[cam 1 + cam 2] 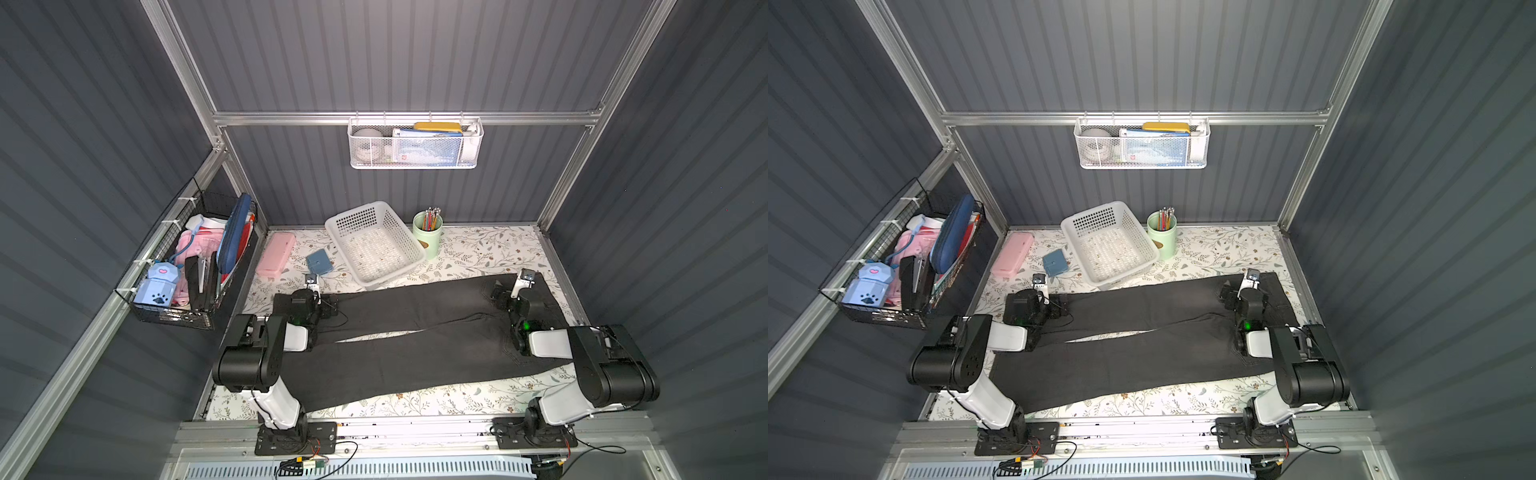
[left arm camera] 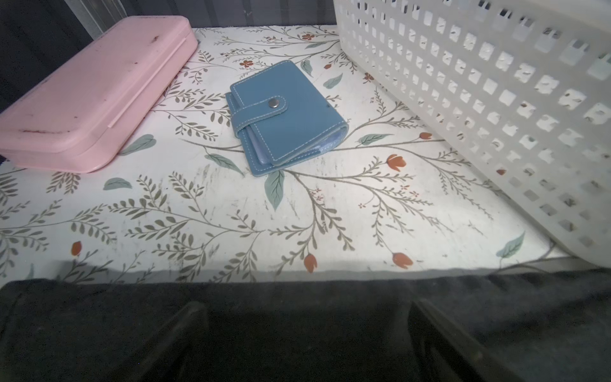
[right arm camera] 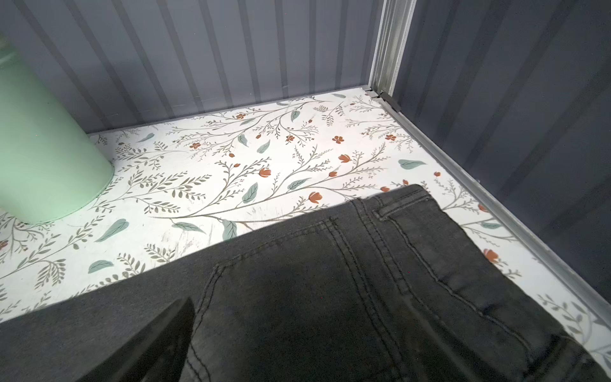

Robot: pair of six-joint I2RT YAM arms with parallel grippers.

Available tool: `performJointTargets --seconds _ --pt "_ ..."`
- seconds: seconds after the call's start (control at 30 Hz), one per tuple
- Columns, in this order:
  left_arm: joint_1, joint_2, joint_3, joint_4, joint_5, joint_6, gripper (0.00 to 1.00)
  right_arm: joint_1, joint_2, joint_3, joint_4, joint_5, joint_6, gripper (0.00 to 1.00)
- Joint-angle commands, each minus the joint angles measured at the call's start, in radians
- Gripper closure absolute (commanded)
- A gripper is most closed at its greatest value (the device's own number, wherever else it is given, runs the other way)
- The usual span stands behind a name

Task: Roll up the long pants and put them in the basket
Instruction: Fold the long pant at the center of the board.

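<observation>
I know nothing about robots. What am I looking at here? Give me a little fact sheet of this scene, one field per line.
Job: roll up the long pants
Pants state: dark, lying flat and unrolled; leg ends by the left arm, waistband by the right
Left arm: left claw open, over a leg end
Right arm: right claw open, over a back pocket
Surface: table with floral cover
Nearby: white basket, green pencil cup, blue wallet, pink case
Progress: rolling not yet begun

Left gripper, right gripper: jaws wide apart.
</observation>
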Motion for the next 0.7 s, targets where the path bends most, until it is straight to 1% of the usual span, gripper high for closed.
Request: performJointTargets --seconds 0.0,0.43,0.47,0.5,0.53,0.57,0.6,0.63,0.67 --pt "0.003 0.005 0.012 -0.004 0.013 0.016 0.01 -0.002 0.011 -0.004 0.018 -0.006 -0.008 0.01" --pt "0.003 0.006 0.013 -0.006 0.017 0.015 0.01 -0.004 0.015 -0.002 0.021 -0.011 -0.007 0.01" --pt "0.003 0.003 0.007 0.01 0.016 0.017 0.03 -0.005 0.013 -0.003 0.022 -0.012 -0.007 0.02" --pt "0.003 -0.015 -0.001 0.027 0.0 0.015 0.03 -0.008 0.01 -0.006 0.033 -0.042 -0.019 0.05" --pt "0.003 -0.06 0.004 -0.034 -0.043 -0.003 0.01 -0.004 -0.009 0.007 -0.001 -0.069 -0.038 0.07" --pt "0.003 -0.105 0.019 -0.119 -0.076 -0.023 0.01 0.003 -0.041 0.035 -0.089 -0.073 -0.053 0.07" --pt "0.003 -0.155 0.061 -0.256 -0.115 -0.064 0.01 0.012 -0.077 0.085 -0.211 -0.039 -0.046 0.06" --pt "0.003 -0.196 0.099 -0.393 -0.149 -0.1 0.01 0.02 -0.117 0.128 -0.34 -0.017 -0.035 0.02" --pt "0.0 -0.221 0.117 -0.47 -0.189 -0.113 0.01 0.024 -0.142 0.151 -0.414 -0.01 -0.025 0.01"
